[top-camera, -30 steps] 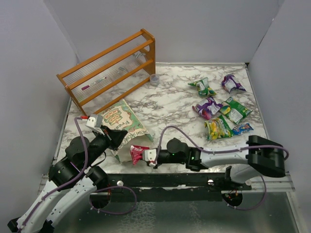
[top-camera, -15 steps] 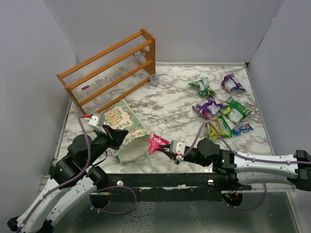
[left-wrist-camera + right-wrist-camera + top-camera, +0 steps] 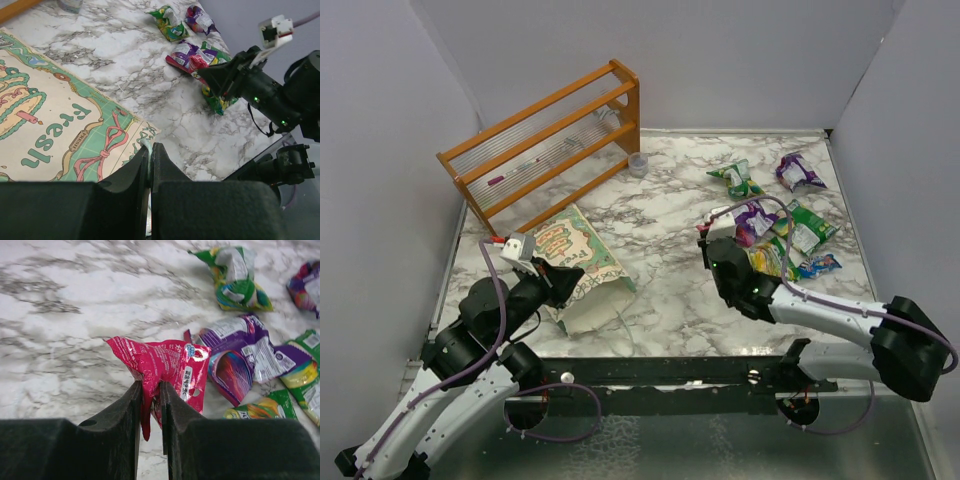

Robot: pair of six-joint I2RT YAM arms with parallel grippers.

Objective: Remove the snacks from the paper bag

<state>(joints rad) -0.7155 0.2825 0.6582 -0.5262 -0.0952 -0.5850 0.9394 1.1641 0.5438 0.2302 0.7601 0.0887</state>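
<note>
We see a red crinkly foil packet (image 3: 172, 367) pinched by its crumpled edge between the nearly closed fingers of the right claw (image 3: 150, 387). It sits just beside a purple foil packet (image 3: 250, 352), at the edge of the loose cluster of green, purple and multicoloured snack packets (image 3: 805, 228) lying on the right of the white marble counter (image 3: 660, 210). The green rectangular paper bag (image 3: 570, 258) lies well apart on the left, printed front up, with one edge clamped in the closed left claw (image 3: 150, 152). An orange wooden rack (image 3: 545, 135) stands behind the bag.
</note>
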